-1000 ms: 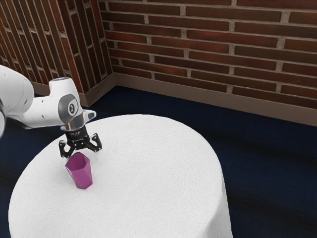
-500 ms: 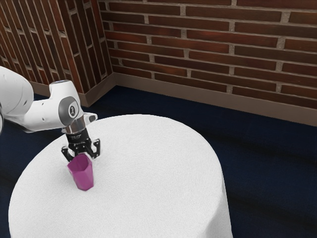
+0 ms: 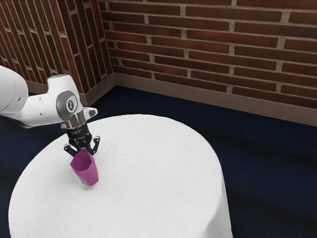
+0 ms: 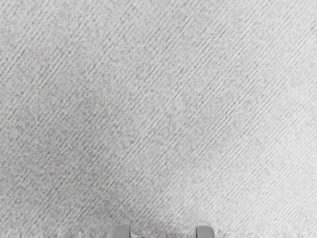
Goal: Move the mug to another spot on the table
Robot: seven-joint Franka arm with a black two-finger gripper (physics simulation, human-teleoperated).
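Pincer (image 3: 82,151) clamped on the rim of the purple mug (image 3: 85,171), which tilts near the worktop's (image 3: 163,163) edge at the exterior view's left. Grasp looks made, transfer step starting. Next I need a steady lift, then travel toward bare cloth.

The exterior camera looks down on the claw (image 3: 83,151) from well back; the wrist camera closely faces the shared tablecloth (image 4: 158,99) beneath it.

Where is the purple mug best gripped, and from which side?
Grip the mug at its rim, coming from straight above, as the gripper does. Its open mouth faces up, no handle shows, and its faceted walls narrow toward the base, so a side grasp could slip.
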